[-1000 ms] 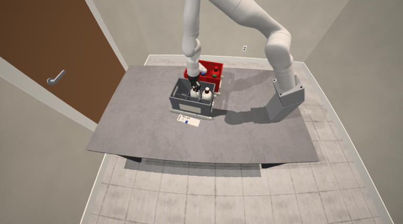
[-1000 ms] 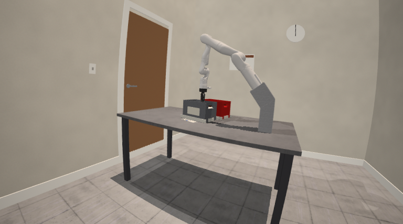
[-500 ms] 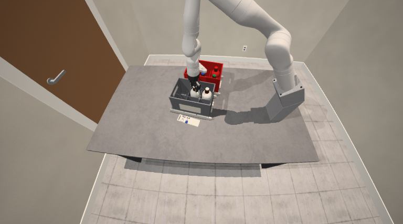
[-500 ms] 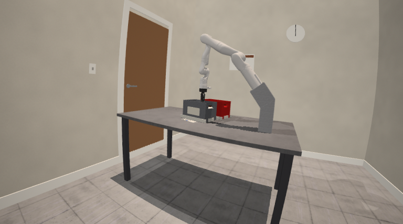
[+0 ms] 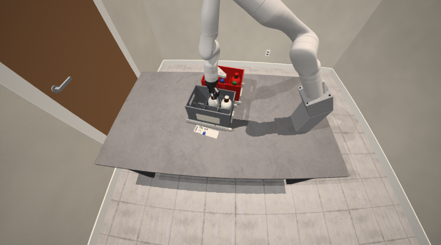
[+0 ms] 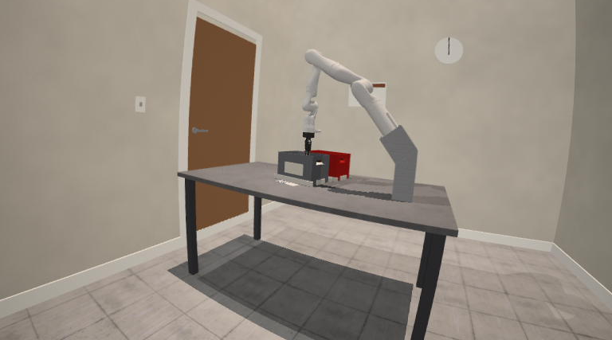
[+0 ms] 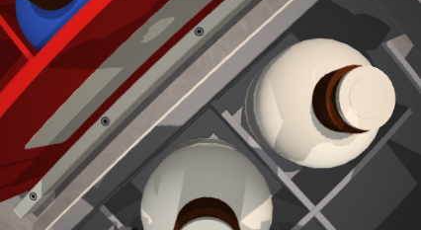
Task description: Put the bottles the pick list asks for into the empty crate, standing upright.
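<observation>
Over the grey crate [image 5: 208,117] hangs the claw [image 5: 214,93], fingers partly open, gripping nothing, right above one white bottle [image 5: 212,101]. A second white bottle [image 5: 226,102] stands beside it, the red crate [image 5: 238,90] behind, the paper list [image 5: 206,131] in front.

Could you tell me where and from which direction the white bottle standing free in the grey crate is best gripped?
Likely by its brown neck, just under the cap, coming straight down: the white bottle stands upright in a walled cell of the grey crate, so its wide body is fenced in and only the neck is exposed.
</observation>
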Action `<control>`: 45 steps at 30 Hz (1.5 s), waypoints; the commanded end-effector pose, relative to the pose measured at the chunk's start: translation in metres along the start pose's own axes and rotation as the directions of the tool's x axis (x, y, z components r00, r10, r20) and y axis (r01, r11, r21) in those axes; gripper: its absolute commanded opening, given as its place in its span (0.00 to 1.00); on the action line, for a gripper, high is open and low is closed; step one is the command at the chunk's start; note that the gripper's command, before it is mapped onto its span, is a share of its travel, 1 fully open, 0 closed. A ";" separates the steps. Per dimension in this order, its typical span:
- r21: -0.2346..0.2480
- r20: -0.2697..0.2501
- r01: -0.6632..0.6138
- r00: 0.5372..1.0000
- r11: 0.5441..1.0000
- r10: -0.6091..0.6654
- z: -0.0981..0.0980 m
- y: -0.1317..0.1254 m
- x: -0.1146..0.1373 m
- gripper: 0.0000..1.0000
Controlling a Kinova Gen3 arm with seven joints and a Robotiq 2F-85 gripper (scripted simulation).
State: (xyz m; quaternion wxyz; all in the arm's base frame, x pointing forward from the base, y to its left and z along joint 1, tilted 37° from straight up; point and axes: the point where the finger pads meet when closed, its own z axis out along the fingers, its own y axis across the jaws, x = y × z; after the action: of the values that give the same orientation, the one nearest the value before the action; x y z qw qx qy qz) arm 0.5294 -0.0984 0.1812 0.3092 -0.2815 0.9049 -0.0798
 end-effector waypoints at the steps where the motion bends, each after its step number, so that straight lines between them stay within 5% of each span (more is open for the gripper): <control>1: 0.001 0.001 0.000 1.000 1.000 0.000 -0.009 0.000 0.000 0.67; 29: 0.001 0.001 0.000 1.000 1.000 0.000 -0.073 0.000 0.000 0.67; 45: 0.001 0.001 0.000 1.000 1.000 0.000 -0.073 0.000 0.000 0.67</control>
State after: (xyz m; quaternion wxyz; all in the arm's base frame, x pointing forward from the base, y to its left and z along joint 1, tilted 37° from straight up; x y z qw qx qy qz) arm 0.4856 -0.1006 0.2388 0.3092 -0.2816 0.9049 -0.0796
